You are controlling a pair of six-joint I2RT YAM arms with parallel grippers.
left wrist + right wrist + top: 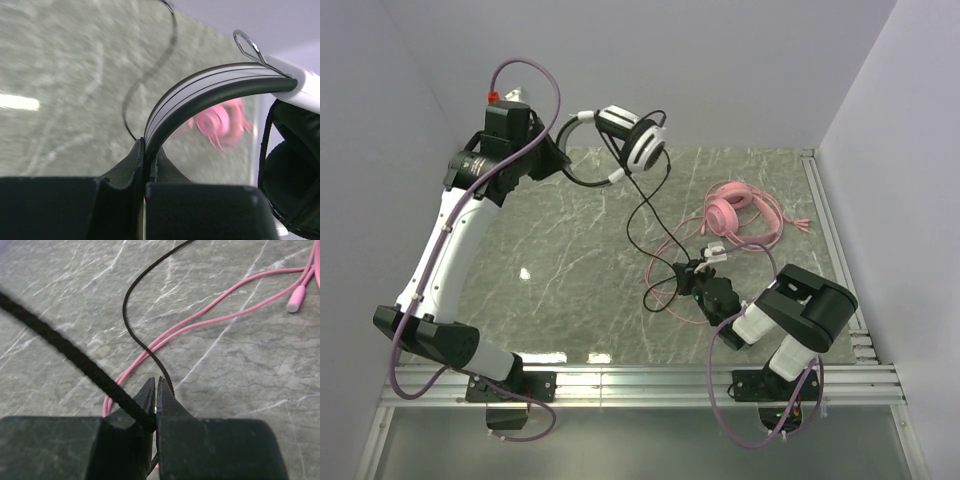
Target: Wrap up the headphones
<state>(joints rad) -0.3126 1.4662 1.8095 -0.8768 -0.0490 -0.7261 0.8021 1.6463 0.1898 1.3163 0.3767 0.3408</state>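
Observation:
My left gripper (560, 155) is shut on the headband (200, 90) of the black and white headphones (638, 140) and holds them up above the back of the table. Their black cable (642, 215) hangs down and runs forward to my right gripper (692, 272), which is shut on the black cable (85, 362) low over the table. The pink headphones (728, 212) lie at the back right, and also show blurred in the left wrist view (220, 122). Their pink cable (200, 322) loops on the table under and beside my right gripper.
The marble-patterned table (570, 260) has a metal rail (825, 230) along its right edge and another along the front. Grey walls close the back and both sides. The pink cable's plug end (298, 296) lies at the far right.

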